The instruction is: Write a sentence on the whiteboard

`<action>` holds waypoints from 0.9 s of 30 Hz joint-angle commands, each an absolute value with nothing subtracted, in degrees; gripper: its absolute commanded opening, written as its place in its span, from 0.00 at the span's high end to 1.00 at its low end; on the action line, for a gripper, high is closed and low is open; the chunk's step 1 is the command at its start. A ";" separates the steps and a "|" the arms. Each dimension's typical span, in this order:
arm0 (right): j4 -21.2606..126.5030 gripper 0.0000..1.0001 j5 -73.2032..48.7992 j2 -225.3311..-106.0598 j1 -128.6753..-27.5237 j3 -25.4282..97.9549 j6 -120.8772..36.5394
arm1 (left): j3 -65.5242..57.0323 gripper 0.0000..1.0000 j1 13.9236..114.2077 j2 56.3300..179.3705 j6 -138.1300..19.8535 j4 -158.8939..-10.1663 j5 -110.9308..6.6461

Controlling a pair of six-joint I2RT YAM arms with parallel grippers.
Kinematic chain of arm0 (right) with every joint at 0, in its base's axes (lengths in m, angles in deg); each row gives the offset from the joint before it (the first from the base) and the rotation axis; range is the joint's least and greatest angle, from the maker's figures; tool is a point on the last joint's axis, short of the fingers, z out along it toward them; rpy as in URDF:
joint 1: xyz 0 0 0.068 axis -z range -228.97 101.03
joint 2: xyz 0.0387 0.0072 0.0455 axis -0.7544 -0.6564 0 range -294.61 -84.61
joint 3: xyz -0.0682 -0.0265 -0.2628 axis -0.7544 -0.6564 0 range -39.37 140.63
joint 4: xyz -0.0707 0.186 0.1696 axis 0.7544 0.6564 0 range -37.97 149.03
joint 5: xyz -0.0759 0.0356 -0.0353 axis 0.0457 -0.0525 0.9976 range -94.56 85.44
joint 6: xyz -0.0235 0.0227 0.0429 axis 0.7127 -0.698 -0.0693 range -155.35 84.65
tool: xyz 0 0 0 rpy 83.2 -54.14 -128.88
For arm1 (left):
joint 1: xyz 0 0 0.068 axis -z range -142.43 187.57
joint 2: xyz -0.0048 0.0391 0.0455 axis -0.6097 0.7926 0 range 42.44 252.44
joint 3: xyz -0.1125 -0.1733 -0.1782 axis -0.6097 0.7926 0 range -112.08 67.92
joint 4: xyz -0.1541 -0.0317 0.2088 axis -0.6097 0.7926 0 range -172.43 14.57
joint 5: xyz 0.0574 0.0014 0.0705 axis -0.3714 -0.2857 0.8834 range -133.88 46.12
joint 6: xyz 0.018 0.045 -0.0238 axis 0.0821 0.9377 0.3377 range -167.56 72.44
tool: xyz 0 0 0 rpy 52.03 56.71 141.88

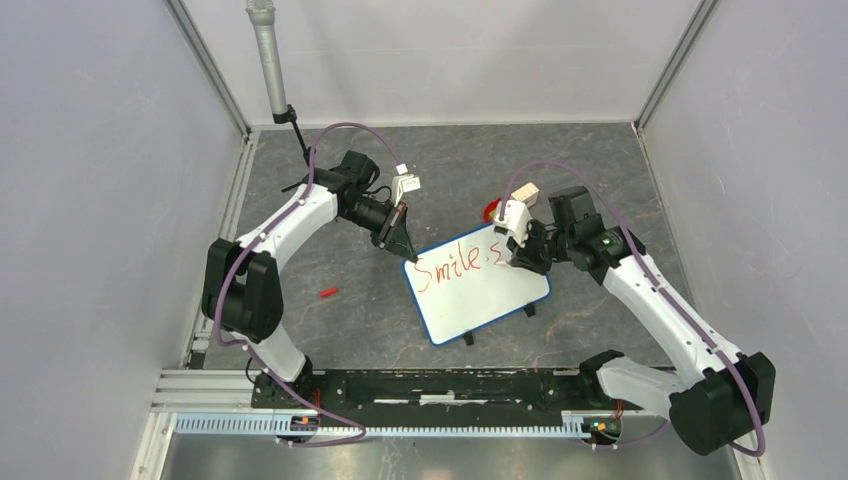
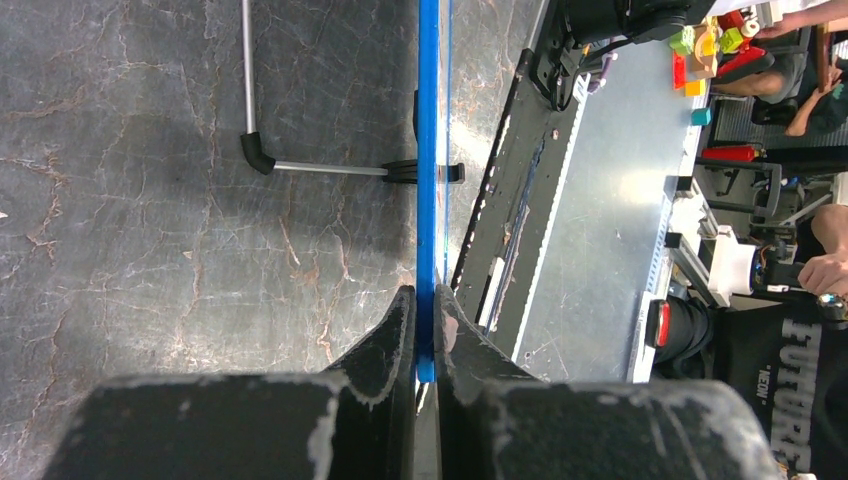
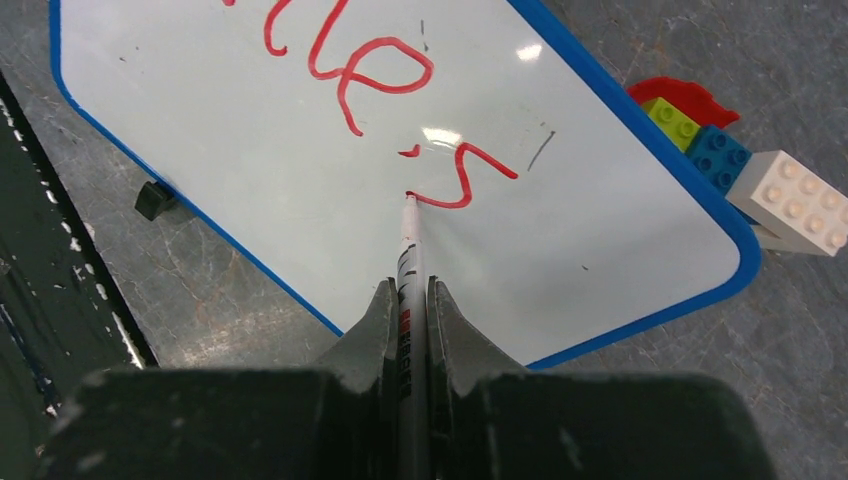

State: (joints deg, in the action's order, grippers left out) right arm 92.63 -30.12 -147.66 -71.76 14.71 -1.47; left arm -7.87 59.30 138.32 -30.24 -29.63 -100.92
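The whiteboard (image 1: pixel 490 300) stands near the middle of the table (image 1: pixel 330 240) on thin wire legs. It looks light, thin and stiff, with a smooth face, so I think it could slide or wobble when pushed. The blue rim is the best place to hold it. The left gripper (image 2: pixel 425 300) is pinched tight on that rim at the far left corner. The right gripper (image 3: pixel 408 290) is squeezed around a marker (image 3: pixel 410 250), whose tip touches the board. The board's long side runs left to right, its right end turned toward the far edge. The red sentence (image 1: pixel 447 268) slants the same way.
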 commanded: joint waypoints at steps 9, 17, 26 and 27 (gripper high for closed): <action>92.56 1.00 -34.47 -146.80 -69.72 19.63 -2.22 | -9.08 0.98 59.53 137.56 -27.74 -29.26 -101.98; 90.60 1.00 -29.82 -146.97 -68.66 18.85 -2.22 | -9.25 0.98 59.53 137.95 -27.76 -29.25 -102.15; 88.82 1.00 -29.40 -148.21 -68.71 19.03 -2.85 | -9.07 0.97 59.51 137.81 -27.52 -29.26 -101.80; 88.45 1.00 -28.59 -148.32 -68.66 18.83 -2.77 | -9.08 0.98 59.47 137.88 -27.52 -29.24 -101.80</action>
